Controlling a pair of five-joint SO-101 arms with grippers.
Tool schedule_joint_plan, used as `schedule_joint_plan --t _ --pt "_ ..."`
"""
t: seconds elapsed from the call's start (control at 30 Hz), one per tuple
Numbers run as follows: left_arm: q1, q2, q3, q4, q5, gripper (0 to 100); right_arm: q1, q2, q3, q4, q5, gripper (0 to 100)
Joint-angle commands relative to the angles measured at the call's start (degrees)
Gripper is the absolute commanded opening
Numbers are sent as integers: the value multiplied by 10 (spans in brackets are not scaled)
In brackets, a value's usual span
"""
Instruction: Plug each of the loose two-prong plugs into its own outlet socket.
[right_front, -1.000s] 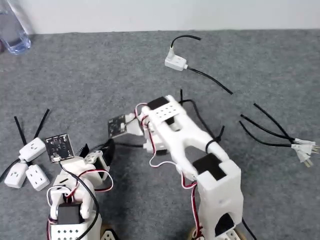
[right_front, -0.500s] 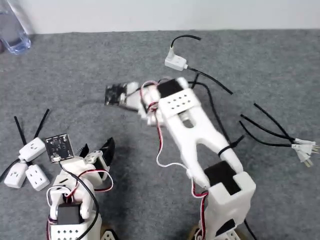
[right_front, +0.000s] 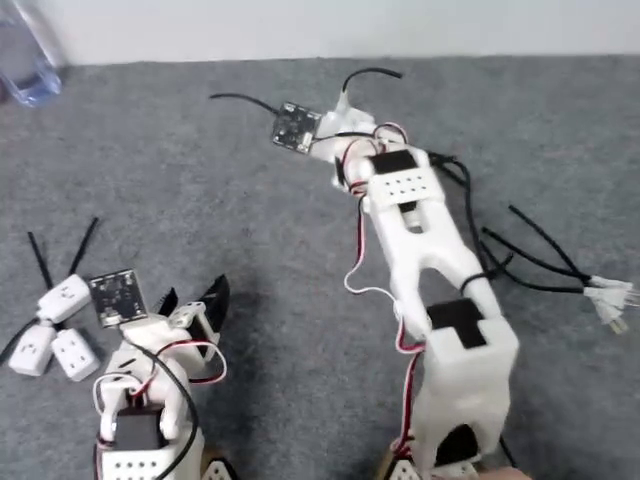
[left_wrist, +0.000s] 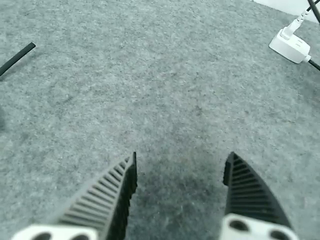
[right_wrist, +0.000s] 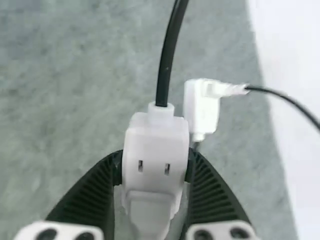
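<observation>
Fingers of the right gripper (right_wrist: 155, 157) clamp a white outlet socket (right_wrist: 154, 142) on a black cord, just beside a second socket (right_wrist: 201, 107) near the far edge of the gray tabletop (right_front: 200, 180). Left gripper (left_wrist: 179, 167) hovers low over the tabletop, fingers spread wide. Loose plugs (right_front: 607, 297) lie bunched together at the right.

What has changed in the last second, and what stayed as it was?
The right gripper, shut on an outlet socket, moved forward to beside the far socket. The left gripper, open, the three sockets and the loose plugs stayed put.
</observation>
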Motion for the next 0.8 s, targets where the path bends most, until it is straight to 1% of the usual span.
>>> schedule_joint_plan --t 0.0,0.07,0.2,0.27,0.4,0.47,0.77 --pt "3 -3 -7 0 -2 269 14 2 -36 -45 19 8" --pt "4 -3 -7 0 -2 269 15 9 -34 -58 31 8" --pt "4 -3 -7 -1 -2 269 15 11 -33 -54 31 10" --pt "4 -3 -7 -1 -2 269 15 10 -33 -42 31 37" --pt "4 -3 -7 -1 -2 269 26 10 -36 -15 31 242" --pt "4 -3 -7 -1 -2 269 33 10 -36 -15 31 308" --pt "5 -3 -7 -1 -2 269 35 9 -47 -11 30 318"
